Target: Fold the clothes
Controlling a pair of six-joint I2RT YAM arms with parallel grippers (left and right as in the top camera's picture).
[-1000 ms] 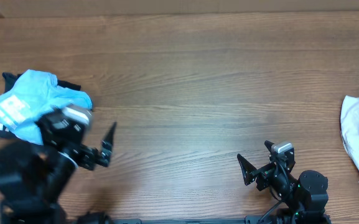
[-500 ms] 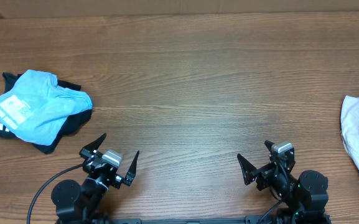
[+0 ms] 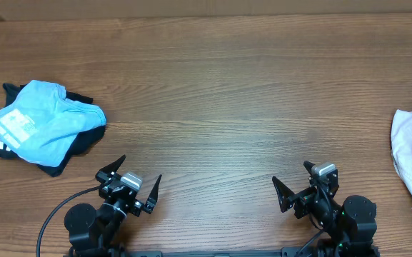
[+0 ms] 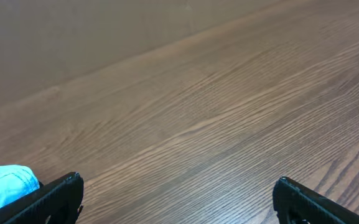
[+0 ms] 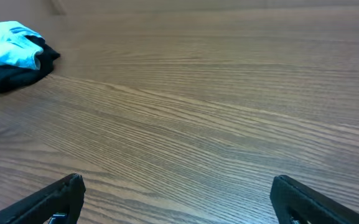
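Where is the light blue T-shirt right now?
In the overhead view, the light-blue T-shirt lies bunched near the left edge of the table, on top of a black garment, beyond and left of the open left gripper, not touching it.

From overhead, looks straight down from high up, taking in the whole table [image 3: 227, 93]. From the left wrist, skims low over the wood toward the far edge, framed by the left gripper [image 4: 178, 182]. From the right wrist, equally low behind the right gripper [image 5: 178, 180], faces far and left. Shares across all three the light-blue shirt [image 3: 45, 125] at far left.
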